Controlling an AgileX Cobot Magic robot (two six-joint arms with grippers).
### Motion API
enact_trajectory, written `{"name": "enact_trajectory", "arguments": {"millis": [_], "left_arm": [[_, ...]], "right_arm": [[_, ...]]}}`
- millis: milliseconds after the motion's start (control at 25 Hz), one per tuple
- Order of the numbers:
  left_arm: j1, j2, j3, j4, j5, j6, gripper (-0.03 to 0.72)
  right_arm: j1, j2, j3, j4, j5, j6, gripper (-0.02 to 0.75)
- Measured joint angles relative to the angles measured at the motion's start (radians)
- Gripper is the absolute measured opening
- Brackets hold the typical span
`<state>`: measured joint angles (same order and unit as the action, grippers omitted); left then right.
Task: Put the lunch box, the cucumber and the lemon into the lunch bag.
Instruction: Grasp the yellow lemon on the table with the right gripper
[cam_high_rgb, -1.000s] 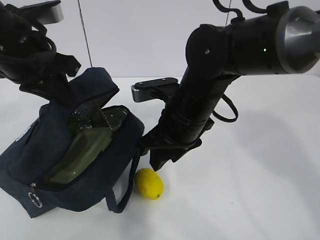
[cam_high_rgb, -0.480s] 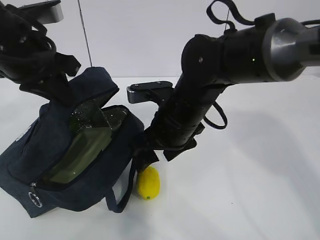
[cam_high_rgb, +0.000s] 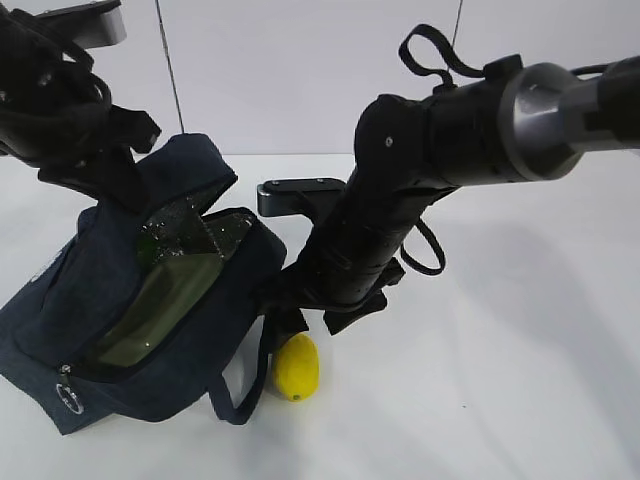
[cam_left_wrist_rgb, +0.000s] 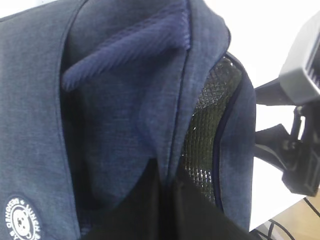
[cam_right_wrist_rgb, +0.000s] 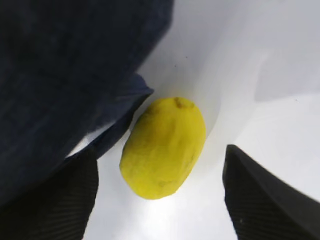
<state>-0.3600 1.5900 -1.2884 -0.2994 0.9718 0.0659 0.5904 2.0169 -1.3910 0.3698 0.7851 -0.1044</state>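
Lemon (cam_high_rgb: 296, 367) lies on white table (cam_high_rgb: 500, 380), just beside lunch bag (cam_high_rgb: 150, 300) by its loop handle. R gripper (cam_right_wrist_rgb: 160, 192) straddles lemon, jaws wide apart, not touching it. L gripper (cam_high_rgb: 120, 185) pinched shut on bag's top flap, holding mouth open. Lunch box (cam_high_rgb: 160, 310) + cucumber (cam_high_rgb: 190, 235) sit inside bag.

White table (cam_high_rgb: 520, 380) carries lunch bag (cam_high_rgb: 60, 330), lemon (cam_high_rgb: 296, 367).

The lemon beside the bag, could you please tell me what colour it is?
Bright yellow. The lemon shows best in the right wrist view.
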Motion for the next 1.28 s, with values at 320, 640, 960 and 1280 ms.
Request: {"name": "enact_trajectory", "arguments": {"millis": [320, 640, 960, 1280], "left_arm": [[0.0, 0.0, 0.0, 0.001, -0.002, 0.0, -0.007], [0.0, 0.0, 0.0, 0.024, -0.005, 0.0, -0.007], [0.0, 0.0, 0.0, 0.032, -0.007, 0.0, -0.007], [0.0, 0.0, 0.0, 0.032, -0.009, 0.0, -0.007]], "right_arm": [[0.0, 0.02, 0.0, -0.002, -0.021, 0.054, 0.582], [0.0, 0.023, 0.029, 0.002, -0.063, 0.104, 0.576], [0.0, 0.023, 0.031, 0.014, -0.069, 0.112, 0.463], [0.0, 0.023, 0.033, 0.034, -0.065, 0.104, 0.451]]}}
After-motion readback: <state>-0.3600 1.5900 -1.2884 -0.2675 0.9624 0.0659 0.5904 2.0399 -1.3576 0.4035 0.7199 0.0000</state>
